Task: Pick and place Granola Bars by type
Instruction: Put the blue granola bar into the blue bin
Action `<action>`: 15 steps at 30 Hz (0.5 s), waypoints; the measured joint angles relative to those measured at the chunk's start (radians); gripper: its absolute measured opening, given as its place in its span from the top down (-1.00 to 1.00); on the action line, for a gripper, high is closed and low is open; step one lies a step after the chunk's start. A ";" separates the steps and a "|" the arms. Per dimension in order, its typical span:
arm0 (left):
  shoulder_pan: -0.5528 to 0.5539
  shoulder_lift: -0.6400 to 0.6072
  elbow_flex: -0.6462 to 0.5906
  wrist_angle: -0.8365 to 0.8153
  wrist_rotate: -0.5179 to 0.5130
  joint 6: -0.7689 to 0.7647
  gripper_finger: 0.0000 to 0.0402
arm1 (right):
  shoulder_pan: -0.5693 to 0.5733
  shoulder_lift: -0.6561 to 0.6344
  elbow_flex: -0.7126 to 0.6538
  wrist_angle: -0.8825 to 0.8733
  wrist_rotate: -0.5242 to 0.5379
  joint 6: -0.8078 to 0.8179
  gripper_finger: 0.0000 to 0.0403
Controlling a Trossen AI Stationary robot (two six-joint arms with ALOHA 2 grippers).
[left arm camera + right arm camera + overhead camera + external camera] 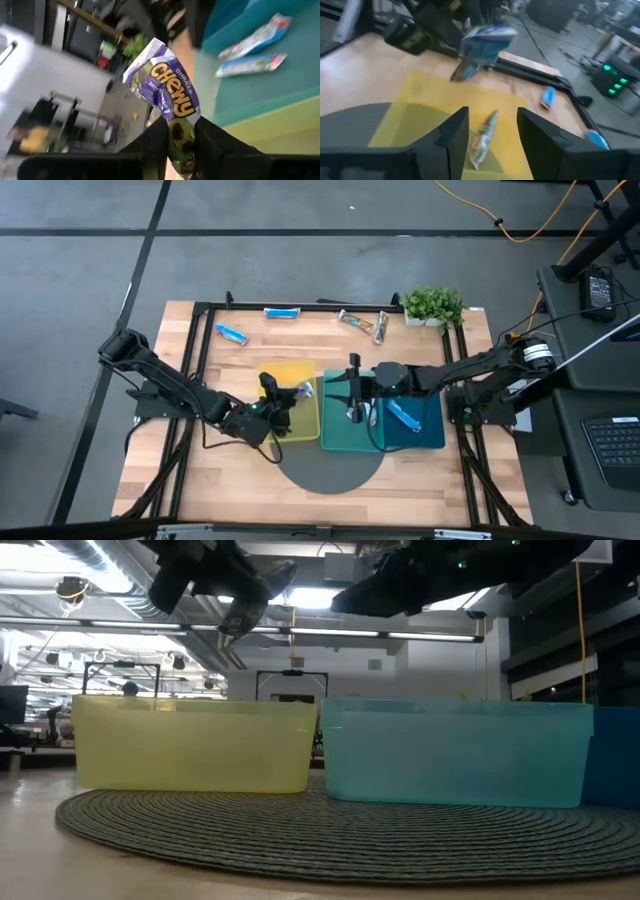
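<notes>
Wooden slats make up the table, with a round grey mat under three trays set side by side.

Farthest left, the left gripper hangs over the yellow tray, its fingers pinched on the lower end of a purple-and-white Chewy bar. The bar stands up out of the fingertips, its long axis running on from the fingers with the free end pointing away from them. In the right wrist view this bar hangs above the yellow floor, where a silvery tan bar already lies directly beneath the gripper, lengthwise towards the tray's far rim. But the held bar points about level towards the open right gripper, well above the trays; I judge a handover is likelier than a release here.

Next along, the right gripper hovers over the teal tray, its fingers parted about halfway with nothing between them. Beyond it, in the dark blue tray, lies a bright blue bar.

Behind both grippers, along the table's far edge, loose bars wait: bright blue ones nearer the left arm, and brownish ones nearer the right arm beside a small green plant. The empty right gripper looks better placed for those brownish ones.
</notes>
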 joint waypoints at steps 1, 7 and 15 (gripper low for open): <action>0.000 0.000 -0.013 0.039 0.022 0.034 0.68 | -0.005 0.005 0.000 0.005 -0.017 0.000 0.16; -0.005 0.000 -0.054 0.177 0.108 0.148 0.68 | -0.024 0.018 0.000 0.020 -0.035 0.013 0.15; -0.005 0.000 -0.055 0.182 0.120 0.156 0.68 | -0.024 0.018 0.000 0.037 -0.111 0.014 0.00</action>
